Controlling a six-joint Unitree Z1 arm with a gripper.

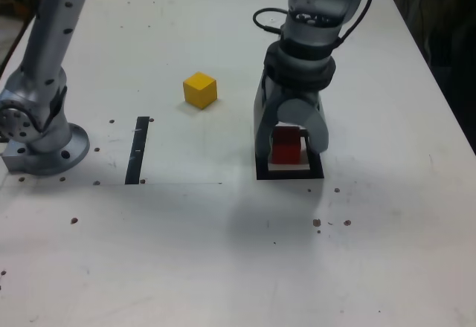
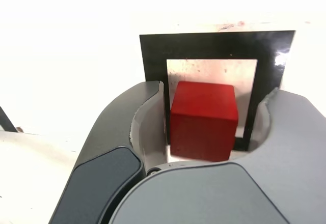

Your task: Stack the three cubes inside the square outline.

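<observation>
The red cube (image 1: 285,147) (image 2: 204,119) rests on the white centre of the black square outline (image 1: 291,174) (image 2: 214,46). My gripper (image 1: 287,153) (image 2: 214,92) hangs straight down over it, open, one finger on each side of the cube. In the wrist view a gap shows between the cube and one finger (image 2: 285,117), while the other finger (image 2: 145,107) is very close to it. The yellow cube (image 1: 200,90) lies alone on the table, farther back and towards the exterior view's left. No green cube shows in either view.
A narrow black strip (image 1: 137,149) lies flat on the white table (image 1: 223,253), at the exterior view's left of the outline. The arm's grey base and lower link (image 1: 37,130) stand at the far left. Small dark specks dot the surface.
</observation>
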